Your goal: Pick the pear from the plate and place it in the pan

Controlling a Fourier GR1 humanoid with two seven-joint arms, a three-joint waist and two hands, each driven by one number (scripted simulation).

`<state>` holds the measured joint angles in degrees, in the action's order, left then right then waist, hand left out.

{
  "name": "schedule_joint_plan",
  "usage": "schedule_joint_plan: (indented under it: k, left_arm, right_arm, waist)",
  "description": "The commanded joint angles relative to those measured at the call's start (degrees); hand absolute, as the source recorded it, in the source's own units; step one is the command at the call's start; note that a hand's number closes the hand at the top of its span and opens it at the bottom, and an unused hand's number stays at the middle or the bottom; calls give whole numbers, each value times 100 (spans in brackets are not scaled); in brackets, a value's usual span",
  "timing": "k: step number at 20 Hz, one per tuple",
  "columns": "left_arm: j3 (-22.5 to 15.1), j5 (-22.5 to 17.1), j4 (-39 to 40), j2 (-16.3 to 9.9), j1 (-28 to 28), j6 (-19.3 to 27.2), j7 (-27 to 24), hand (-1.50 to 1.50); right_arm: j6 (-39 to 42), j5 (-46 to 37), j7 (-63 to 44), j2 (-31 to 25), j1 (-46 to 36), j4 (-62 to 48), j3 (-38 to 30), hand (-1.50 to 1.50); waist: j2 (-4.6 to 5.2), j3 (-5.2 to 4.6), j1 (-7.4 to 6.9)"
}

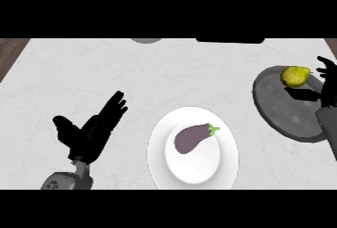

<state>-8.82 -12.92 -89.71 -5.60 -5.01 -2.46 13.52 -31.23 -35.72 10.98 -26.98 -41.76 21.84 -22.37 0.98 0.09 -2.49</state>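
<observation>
Two black hands over the white marbled counter (79, 71). Left hand (89, 131) near the counter's left edge, fingers straight and spread, holding nothing. Round white plate (164, 156) at the near edge, centre; a purple eggplant with a green stem (191, 138) lies on it, stem toward the far right. Round dark grey pan (289, 107) at the right edge. Right hand (326, 84) above the pan's far side, fingers and thumb spread beside the yellow-green pear (295, 76); whether the pear touches the pan cannot be told.
</observation>
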Motion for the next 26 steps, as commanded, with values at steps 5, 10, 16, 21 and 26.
schedule_joint_plan:
  k: [5, 10, 16, 21, 26]
  left_arm:
    - [153, -34, 14, -70, -49, 36, 142, 0]
    - [173, -9, -121, -83, 93, 21, 93, 0]
    - [165, -51, 191, -4, 58, -163, -86, 0]
    - [303, -63, 251, 29, -159, -92, 7, 0]
    - [439, -95, 385, 28, -203, -176, 35, 0]
  right_arm:
    - [776, 1654, 1612, 177, -77, 151, -1280, -150]
    - [1967, 2134, 1627, -347, 36, -348, -1624, -150]
    - [3538, 2373, 2300, -851, 770, -574, -1642, -150]
    - [4476, 2512, 2808, -1246, 1277, -779, -1644, -150]
    - [4978, 2671, 2776, -1353, 1512, -388, -1426, -150]
  waist:
    - [-28, 18, 104]
    - [-51, 6, 122]
    - [-58, 3, 181]
    - [-55, 7, 173]
    - [-92, -7, 238]
